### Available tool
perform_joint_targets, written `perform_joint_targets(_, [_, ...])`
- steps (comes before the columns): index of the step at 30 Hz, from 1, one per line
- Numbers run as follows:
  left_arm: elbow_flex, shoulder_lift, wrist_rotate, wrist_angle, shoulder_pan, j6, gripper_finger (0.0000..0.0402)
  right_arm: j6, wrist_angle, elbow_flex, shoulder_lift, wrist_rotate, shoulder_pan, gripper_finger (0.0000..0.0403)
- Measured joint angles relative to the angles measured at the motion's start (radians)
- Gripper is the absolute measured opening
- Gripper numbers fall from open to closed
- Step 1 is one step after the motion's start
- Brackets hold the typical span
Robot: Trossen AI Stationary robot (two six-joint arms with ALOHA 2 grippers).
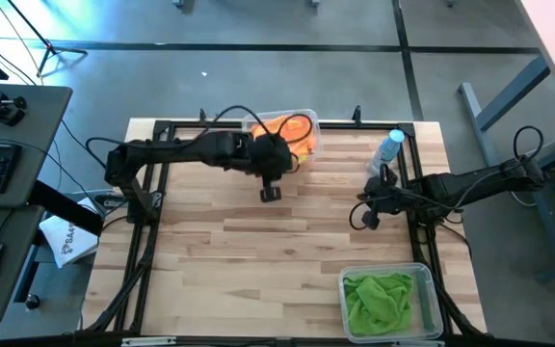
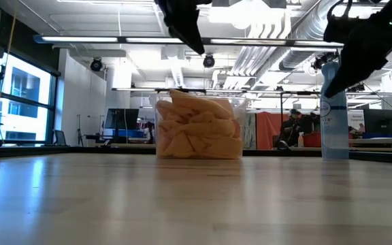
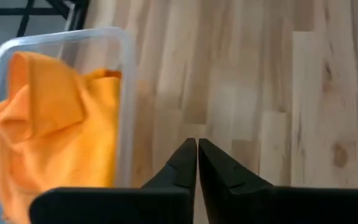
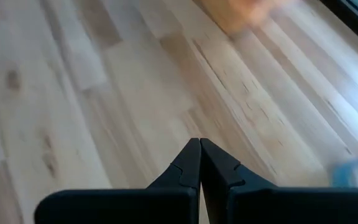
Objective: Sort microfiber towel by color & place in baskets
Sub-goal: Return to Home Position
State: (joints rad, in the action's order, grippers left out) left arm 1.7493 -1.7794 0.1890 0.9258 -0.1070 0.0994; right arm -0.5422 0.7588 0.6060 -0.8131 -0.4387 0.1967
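Both arms are up off the bench (image 1: 258, 251) and neither is carrying anything. I'm using the clear bottle with the blue cap (image 1: 389, 149) as my reference point.

The left hand (image 1: 271, 192) hangs over bare wood, well off to the left arm's side of the bottle and a little nearer the front edge than it. Its fingers are pinched together on nothing (the wrist camera shows just a hairline slit between them). The right hand (image 1: 369, 218) is much closer to the bottle, just forward of it and raised above the wood. It's closed up tight and empty too.

Now the cloths. The orange towels (image 1: 295, 128) are piled in the orange-filled tub (image 1: 313, 135). That tub sits along the same back edge as the bottle, on the left arm's side and clearly apart from it. The left arm's wrist crosses over part of that tub. From bench level the pile fills it nearly to the rim.

The green towels (image 1: 379, 301) are bunched up in the green-filled tub (image 1: 436, 304). That one is well away from the bottle, at the opposite front edge and roughly straight across from it.
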Motion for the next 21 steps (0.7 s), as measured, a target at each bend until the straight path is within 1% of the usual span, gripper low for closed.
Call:
perform_joint_targets(3, [-0.027,0.000,0.005,-0.009,0.034,-0.002,0.0001,0.057,-0.062,0.000,0.000,0.012,0.000,0.0000])
perform_joint_targets(5, [-0.057,0.000,-0.014,-0.029,0.055,-0.009,0.0001,0.102,-0.103,0.000,0.000,0.031,0.000,0.0000])
perform_joint_targets(8, [-0.146,0.017,-0.093,-0.172,0.084,0.022,0.0000,0.177,-0.154,0.000,0.000,0.080,0.000,0.0000])
perform_joint_targets(11, [-0.269,0.062,-0.106,-0.365,0.108,0.032,0.0000,0.186,-0.173,0.000,0.000,0.117,0.000,0.0000])
perform_joint_targets(14, [-0.411,0.136,-0.102,-0.514,0.122,0.018,0.0000,0.161,-0.183,0.000,0.000,0.117,0.000,0.0000])
perform_joint_targets(18, [-0.614,0.272,-0.093,-0.686,0.146,0.014,0.0000,0.154,-0.199,0.000,0.000,0.117,0.000,0.0000])
perform_joint_targets(21, [-0.771,0.388,-0.045,-0.794,0.174,-0.013,0.0000,0.149,-0.199,0.000,0.000,0.117,0.000,0.0000])
